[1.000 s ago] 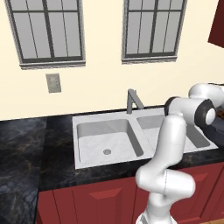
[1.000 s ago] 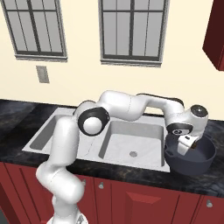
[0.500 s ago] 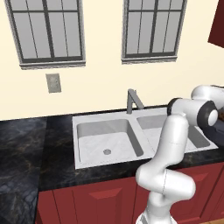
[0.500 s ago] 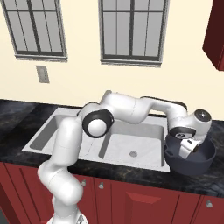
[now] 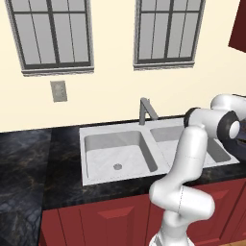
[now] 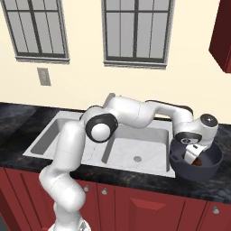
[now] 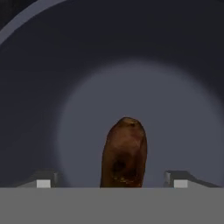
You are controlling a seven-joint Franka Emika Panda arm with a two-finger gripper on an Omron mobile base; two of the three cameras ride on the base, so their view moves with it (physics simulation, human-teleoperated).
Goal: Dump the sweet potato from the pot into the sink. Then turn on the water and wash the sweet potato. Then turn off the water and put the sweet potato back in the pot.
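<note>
Sweet potato [image 7: 124, 152] at lower centre inside pot [image 6: 198, 168]; gripper [image 7: 113, 178] open, tips clear of it; no legible writing.

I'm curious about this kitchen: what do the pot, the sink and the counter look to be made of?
Pot: probably metal, matte dark blue-grey, going by its smooth, evenly shaded wall. Sink: stone-like, light grey with faint marble veining, though it could be a printed look. Counter: polished dark stone, seemingly, black with pale mottled veins.
</note>
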